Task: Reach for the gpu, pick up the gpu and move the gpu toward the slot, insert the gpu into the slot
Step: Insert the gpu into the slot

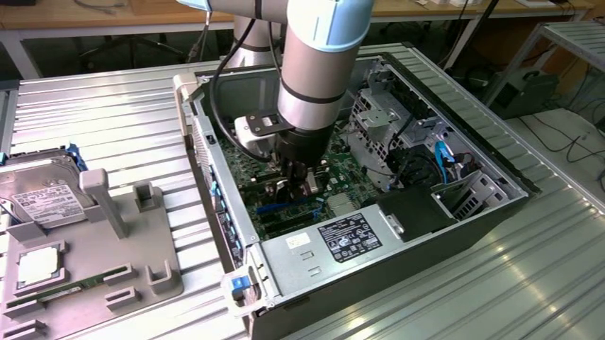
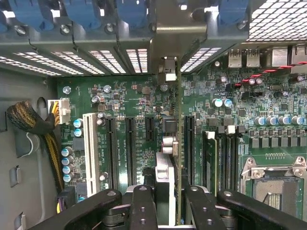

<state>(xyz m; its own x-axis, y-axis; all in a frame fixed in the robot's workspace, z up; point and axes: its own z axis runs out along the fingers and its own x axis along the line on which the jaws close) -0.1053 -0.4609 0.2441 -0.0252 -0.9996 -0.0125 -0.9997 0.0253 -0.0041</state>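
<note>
One arm reached down into the open computer case (image 1: 492,212), its gripper (image 1: 295,185) low over the green motherboard (image 1: 331,166). From the wrist view the gripper (image 2: 167,201) was clamped on the gpu (image 2: 178,143), which stood on edge between the black fingers (image 2: 144,206) and ran straight toward the rear wall of the case, above the row of black expansion slots (image 2: 129,148). I couldn't tell whether the card's edge was seated in a slot. Outside the case, on the exterior view's left, a hard drive (image 1: 42,188) sat in a grey holder (image 1: 113,248).
</note>
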